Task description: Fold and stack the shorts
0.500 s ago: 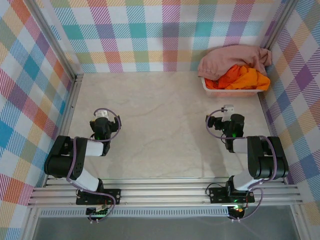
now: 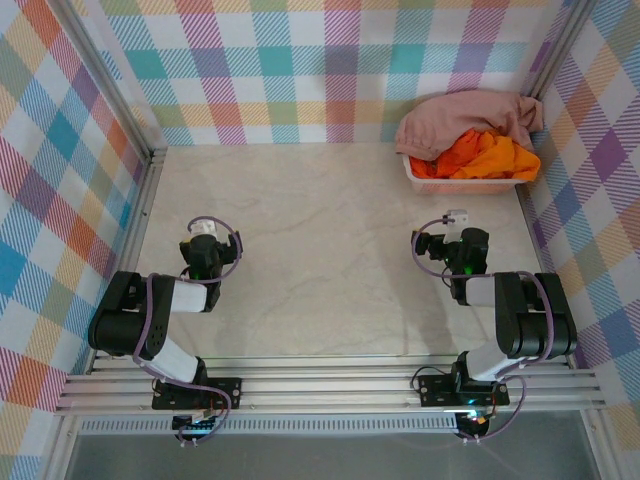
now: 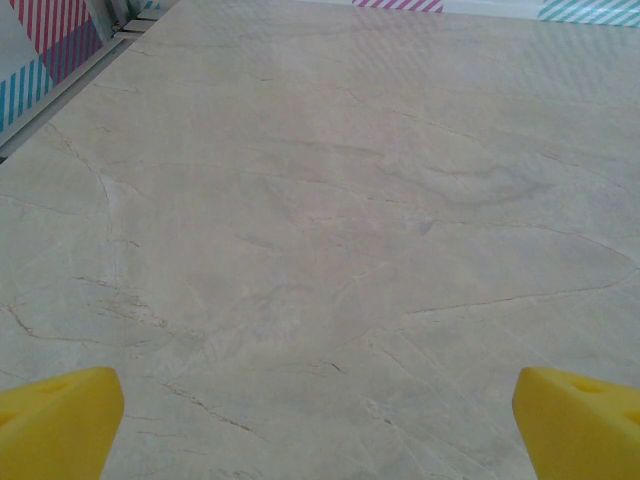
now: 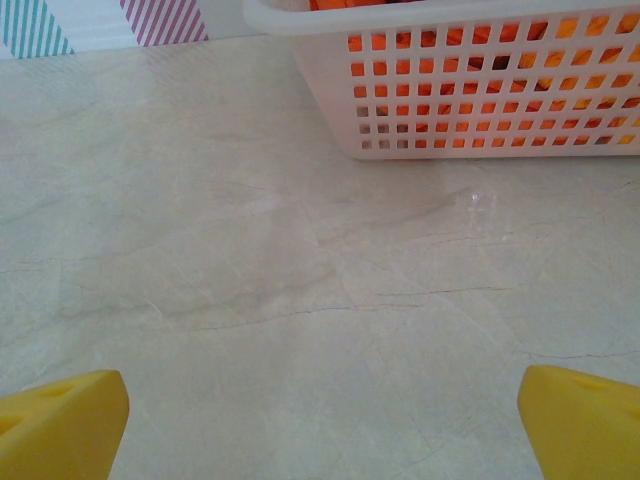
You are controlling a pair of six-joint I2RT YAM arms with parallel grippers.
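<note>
Orange shorts (image 4: 355,43) in white mesh basket (image 4: 300,22)

- The top external camera sits above and behind the arm bases (image 2: 195,388), looking steeply down from well back over the whole table (image 2: 330,250) to the plaid far wall (image 2: 300,70).
- The left wrist camera rides low and close over the tabletop, facing the far-left corner, with the left arm's yellow fingertips (image 3: 55,425) at its bottom edge.
- The right wrist camera, equally low, faces the white basket (image 4: 450,100) from nearby.
- The top and right wrist views share the basket and the marbled surface before it.
</note>
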